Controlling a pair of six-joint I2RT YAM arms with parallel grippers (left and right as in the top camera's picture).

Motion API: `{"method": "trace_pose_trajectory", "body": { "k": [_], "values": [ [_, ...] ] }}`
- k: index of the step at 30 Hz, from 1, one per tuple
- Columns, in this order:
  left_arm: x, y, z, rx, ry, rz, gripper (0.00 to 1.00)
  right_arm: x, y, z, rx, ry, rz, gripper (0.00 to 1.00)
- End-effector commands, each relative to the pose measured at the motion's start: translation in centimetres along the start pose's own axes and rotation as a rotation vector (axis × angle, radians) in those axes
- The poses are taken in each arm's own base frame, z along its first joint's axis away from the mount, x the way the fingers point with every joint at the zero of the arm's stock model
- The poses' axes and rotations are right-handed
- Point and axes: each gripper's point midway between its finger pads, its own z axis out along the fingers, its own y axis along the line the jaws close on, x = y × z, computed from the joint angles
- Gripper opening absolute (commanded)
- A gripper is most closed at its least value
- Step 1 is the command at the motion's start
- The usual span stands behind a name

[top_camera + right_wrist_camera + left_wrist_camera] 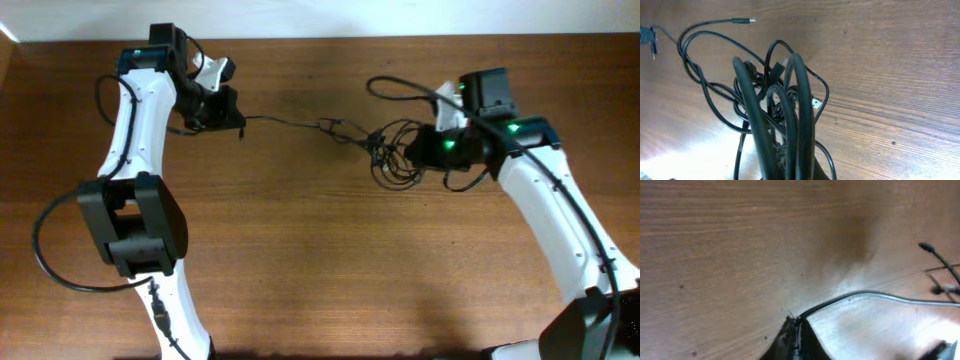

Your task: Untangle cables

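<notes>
The cables point(395, 152) form a small black knot of loops right of the table's middle. One thin strand point(285, 122) runs taut from the knot leftwards to my left gripper point(238, 122). In the left wrist view that gripper point(797, 332) is shut on this cable point(875, 296), which leaves between the fingertips and runs right. My right gripper point(418, 150) sits against the knot's right side. In the right wrist view several loops point(790, 100) rise straight from its shut jaws point(790, 162) and hide the fingertips. A free plug end point(742, 20) lies at the far left.
The bare wooden table point(320, 260) spreads all round. A thicker arm cable point(400, 88) arcs over the right arm, and another point(45, 250) loops beside the left arm's base. A loose plug end point(926, 246) lies at the right in the left wrist view.
</notes>
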Motion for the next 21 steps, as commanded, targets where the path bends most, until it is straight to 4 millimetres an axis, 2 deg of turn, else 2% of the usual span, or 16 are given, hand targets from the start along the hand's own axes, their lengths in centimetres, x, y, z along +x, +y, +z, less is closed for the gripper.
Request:
{"method": "trace_pose_trajectory", "body": {
  "k": [1, 2, 3, 4, 6, 10, 12, 13, 16, 19, 21],
  "values": [
    [0.4, -4.0, -0.6, 0.135, -0.001, 0.212, 0.39, 0.8, 3.6, -0.2, -0.015, -0.016, -0.107, 0.04],
    [0.9, -5.2, -0.4, 0.174, 0.012, 0.271, 0.58, 1.1, 4.7, 0.1, -0.031, -0.012, -0.121, 0.04],
    [1.2, -5.8, -0.2, 0.186, 0.022, 0.306, 0.71, 1.3, 5.7, 0.4, -0.046, -0.014, -0.142, 0.04],
    [1.2, -5.9, -0.1, 0.188, 0.024, 0.314, 0.80, 1.4, 6.6, 0.6, -0.060, -0.018, -0.165, 0.04],
    [1.1, -7.0, -0.3, 0.250, 0.005, 0.343, 0.86, 1.6, 7.9, 0.8, -0.082, -0.027, -0.164, 0.04],
    [0.7, -11.5, -1.9, 0.509, -0.104, 0.468, 0.83, 1.7, 9.5, 1.3, -0.107, -0.036, -0.180, 0.04],
    [0.4, -12.6, -2.2, 0.562, -0.130, 0.486, 0.75, 1.9, 9.6, 1.6, -0.113, -0.026, -0.179, 0.04],
    [0.4, -13.4, -1.8, 0.568, -0.132, 0.515, 0.69, 2.0, 9.8, 1.7, -0.126, -0.018, -0.179, 0.04],
    [0.9, -16.3, -0.5, 0.591, -0.112, 0.589, 0.67, 1.8, 10.2, 1.7, -0.145, -0.023, -0.184, 0.04],
    [2.6, -20.5, 1.4, 0.631, -0.075, 0.724, 0.63, 1.8, 10.3, 1.7, -0.152, -0.023, -0.185, 0.04],
    [3.3, -22.0, 2.1, 0.644, -0.062, 0.770, 0.57, 1.8, 10.3, 1.7, -0.153, -0.023, -0.185, 0.04]
  ]
}}
